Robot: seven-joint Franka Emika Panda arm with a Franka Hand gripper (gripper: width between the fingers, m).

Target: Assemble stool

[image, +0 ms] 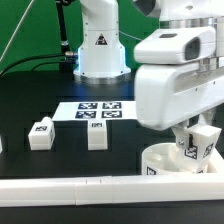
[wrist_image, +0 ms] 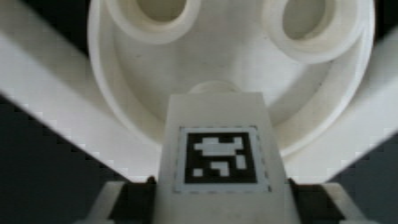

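Observation:
At the exterior view's right, my gripper is shut on a white stool leg bearing a black-and-white tag. The leg hangs tilted just over the round seat disc on the black table. In the wrist view the held leg sits between my dark finger pads, tag facing the camera. Beyond it lies the seat disc with two round sockets showing. Whether the leg's tip touches the disc is hidden. Two more legs lie on the table at the left.
The marker board lies flat mid-table behind the loose legs. A long white rail runs along the front edge. The arm's white base stands at the back. Another white piece shows at the far left edge.

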